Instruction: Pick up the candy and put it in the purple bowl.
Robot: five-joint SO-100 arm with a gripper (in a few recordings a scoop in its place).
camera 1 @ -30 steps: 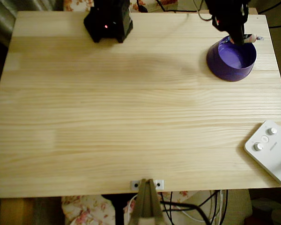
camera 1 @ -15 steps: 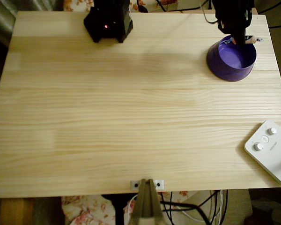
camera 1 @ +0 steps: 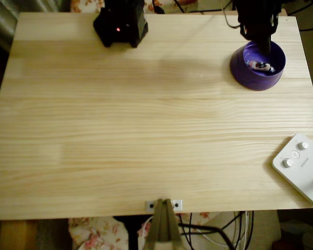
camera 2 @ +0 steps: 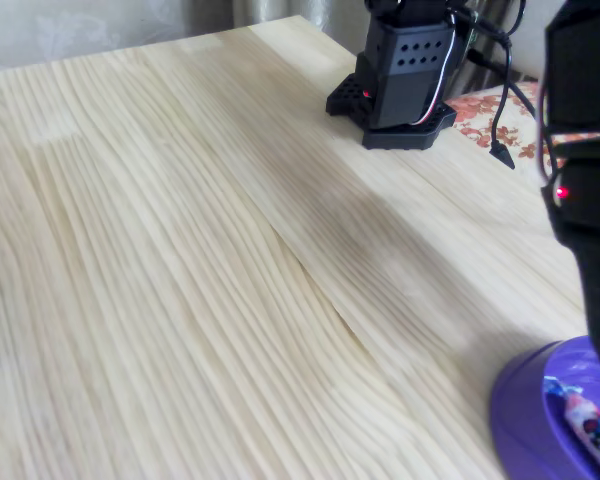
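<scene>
The purple bowl (camera 1: 257, 75) stands at the table's far right in the overhead view, and its near wall (camera 2: 525, 420) shows at the bottom right corner of the fixed view. The candy (camera 1: 260, 65) lies inside it, a small pale wrapper with dark marks, also seen over the rim (camera 2: 590, 425). My black gripper (camera 1: 265, 46) hangs over the bowl's far rim, a little above the candy, open and holding nothing. The dark arm (camera 2: 590, 200) fills the right edge of the fixed view and hides part of the bowl.
The arm's black base (camera 1: 121, 23) sits at the table's far edge. A white device with round knobs (camera 1: 301, 167) lies at the near right corner. A metal clamp (camera 1: 164, 205) grips the front edge. Cables trail behind the table.
The candy has left the gripper, where it stuck out past the bowl's right rim, and now lies inside the bowl. The gripper has stayed over the bowl's far rim.
</scene>
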